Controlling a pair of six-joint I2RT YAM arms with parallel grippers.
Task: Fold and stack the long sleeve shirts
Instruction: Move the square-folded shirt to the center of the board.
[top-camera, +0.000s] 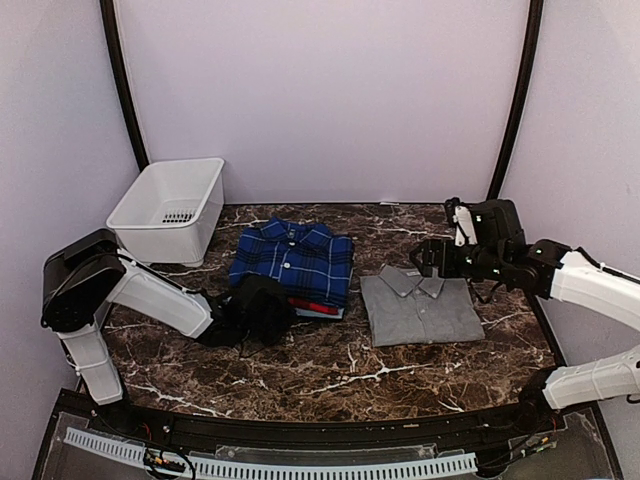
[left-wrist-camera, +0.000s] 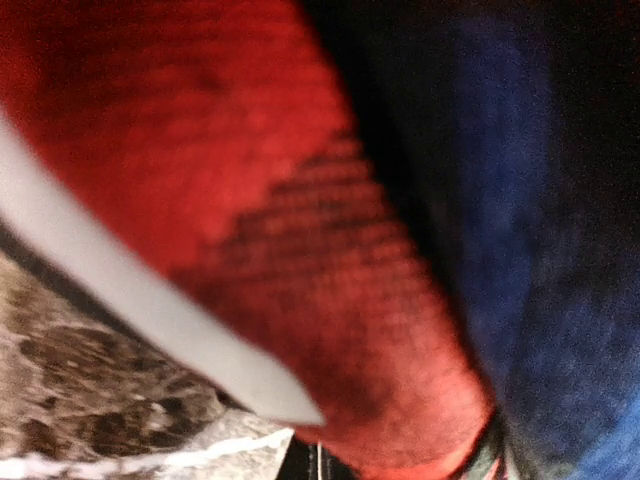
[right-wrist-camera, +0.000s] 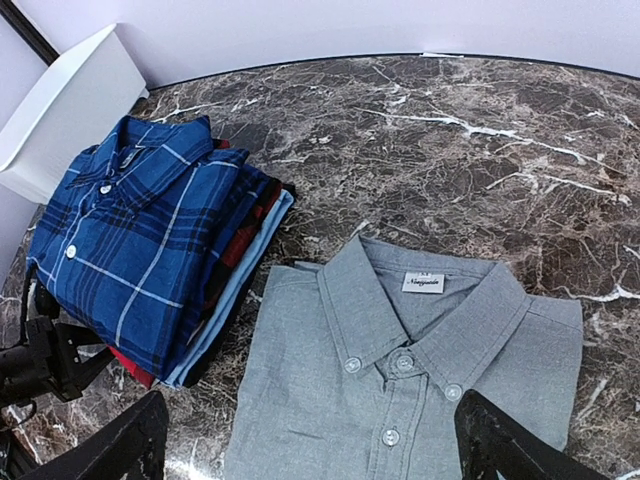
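A folded dark blue plaid shirt (top-camera: 292, 260) lies on top of a stack, with the red and white edges of another shirt (top-camera: 316, 306) showing beneath it. A folded light grey shirt (top-camera: 420, 310) lies flat to the right of the stack. My left gripper (top-camera: 272, 308) is pressed against the stack's near left corner. The left wrist view shows only blurred red cloth (left-wrist-camera: 260, 200), a white band (left-wrist-camera: 130, 300), blue cloth (left-wrist-camera: 540, 250) and a bit of the marble table, and the fingers are hidden. My right gripper (right-wrist-camera: 320, 462) is open and empty, hovering over the grey shirt (right-wrist-camera: 400, 380) near its collar.
A white plastic basket (top-camera: 170, 208) stands at the back left of the marble table (top-camera: 330, 370). It shows in the right wrist view (right-wrist-camera: 70, 110) beside the plaid shirt (right-wrist-camera: 140, 240). Walls close the back and both sides.
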